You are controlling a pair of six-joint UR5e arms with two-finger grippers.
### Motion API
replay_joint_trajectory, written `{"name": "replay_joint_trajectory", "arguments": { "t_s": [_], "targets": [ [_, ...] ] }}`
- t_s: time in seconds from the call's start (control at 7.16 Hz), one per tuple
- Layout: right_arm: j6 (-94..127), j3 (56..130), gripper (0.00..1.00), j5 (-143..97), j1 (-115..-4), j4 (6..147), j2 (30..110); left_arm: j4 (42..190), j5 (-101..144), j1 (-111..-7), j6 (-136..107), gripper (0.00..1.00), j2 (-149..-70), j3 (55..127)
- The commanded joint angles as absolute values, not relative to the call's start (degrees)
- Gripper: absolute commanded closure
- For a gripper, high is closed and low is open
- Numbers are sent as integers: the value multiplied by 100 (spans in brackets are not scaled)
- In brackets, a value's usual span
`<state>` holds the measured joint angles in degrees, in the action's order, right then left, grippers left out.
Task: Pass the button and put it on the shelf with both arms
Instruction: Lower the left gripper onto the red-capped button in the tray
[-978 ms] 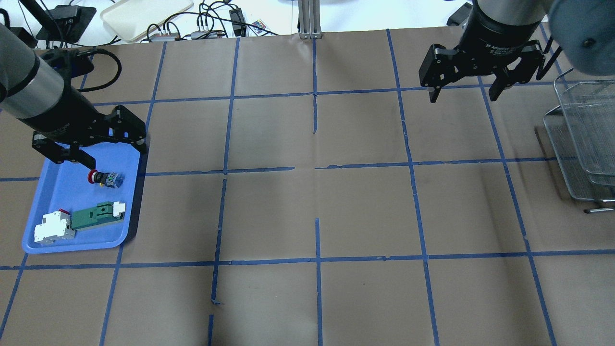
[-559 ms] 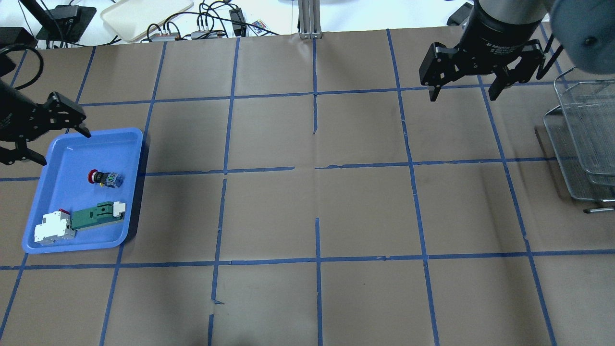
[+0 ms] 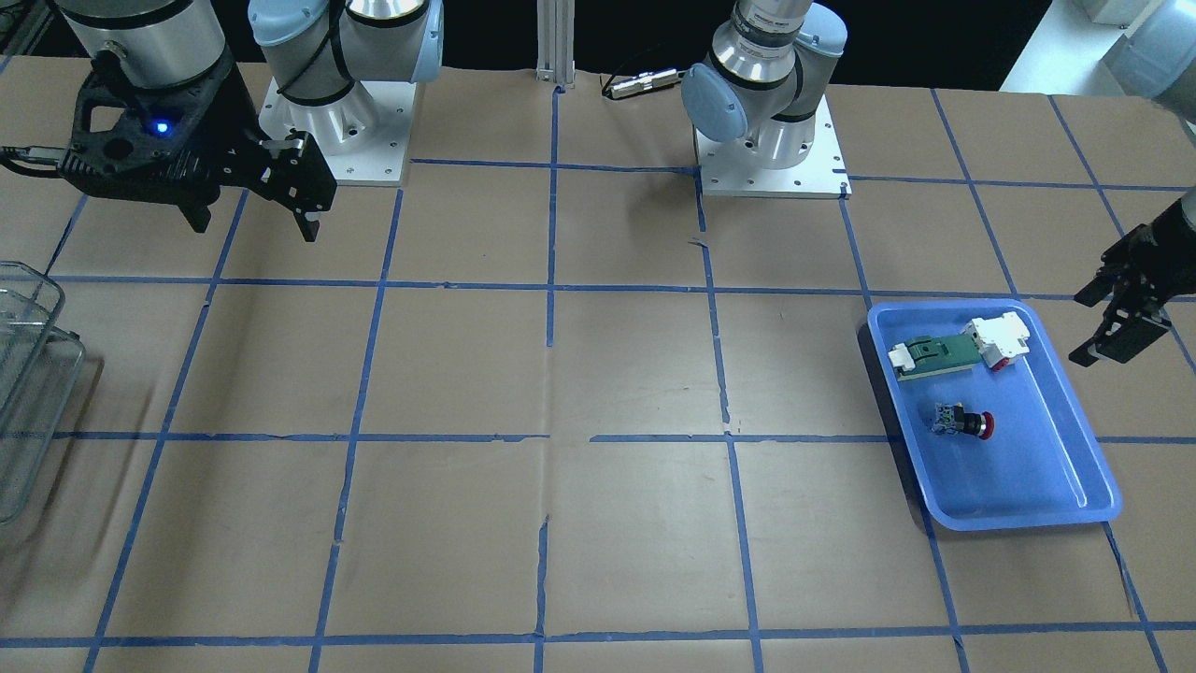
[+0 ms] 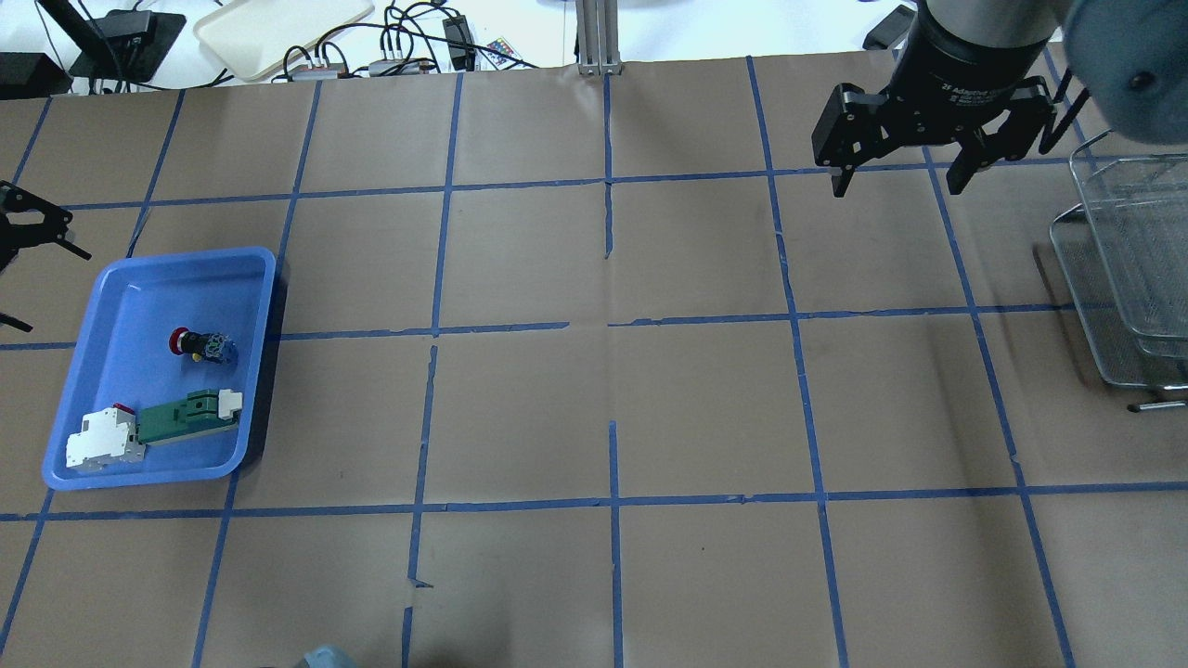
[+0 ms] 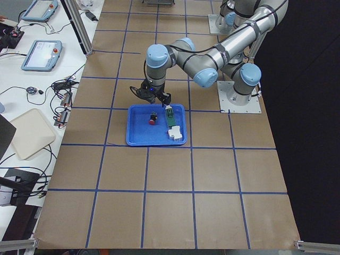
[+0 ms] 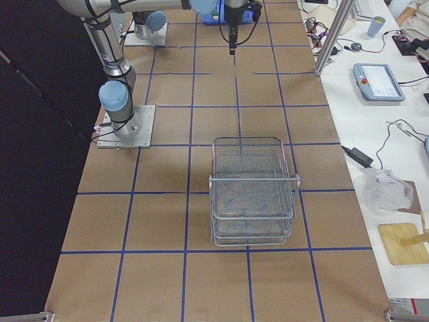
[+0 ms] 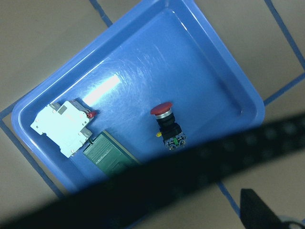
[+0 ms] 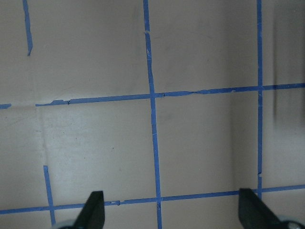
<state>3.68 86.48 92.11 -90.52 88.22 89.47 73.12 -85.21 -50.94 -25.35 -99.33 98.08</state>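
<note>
The small push button (image 4: 202,344) with its red mushroom cap, black collar and blue-clear rear block lies on its side in the shallow blue plastic tray (image 4: 130,288), cap toward the table's end on the robot's left. You can see it sits loose on the tray floor, touched by neither gripper.

In the same tray, closer to the robot's edge, lie the green-and-white flat part (image 4: 186,416) and the white block with red (image 4: 102,438), end to end and touching. Both are apart from the button.

The left gripper (image 3: 1084,329) hangs raised near the tray at that left end, fingers spread and holding nothing. Its wrist camera looks down on the whole tray, and a dark blurred band (image 7: 190,176) crosses the lower part of that view, hiding some of the green part.

The brown paper-covered table (image 4: 613,417) with its blue tape grid stretches between the tray and the far end. There, on the robot's right, stands the silver-grey wire mesh shelf (image 6: 251,194) with tiered baskets.

The right gripper (image 4: 897,190) hovers near the shelf toward your edge, fingers wide apart and empty.
</note>
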Motion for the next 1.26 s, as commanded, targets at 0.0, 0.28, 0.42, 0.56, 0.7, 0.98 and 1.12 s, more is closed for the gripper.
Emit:
{"name": "replay_joint_trajectory", "arguments": {
  "t_s": [0.0,0.28,0.42,0.56,0.7,0.98,1.12],
  "targets": [
    [352,8648,0,9220,-9053,8815,8956,7286,-8072,-4870,-3187,0,-10658,9625],
    [334,8648,0,9237,-9061,8771,8956,7295,-7709,-4843,-3638,0,-11081,9633],
    [334,8648,0,9237,-9062,8771,8956,7295,-7482,-4756,-3665,0,-11301,9624],
    [334,8648,0,9237,-9062,8771,8956,7295,-6984,-4607,-3665,0,-11494,9624],
    [334,8648,0,9237,-9062,8763,8956,7365,-6561,-4440,-3656,0,-11627,9633],
    [361,8683,0,9237,-9053,8771,8956,7365,-6294,-4386,-3647,0,-11864,9668],
    [378,8727,0,9237,-9053,8789,8965,7365,-6110,-4386,-3639,0,-11970,9729]
  ]
}}
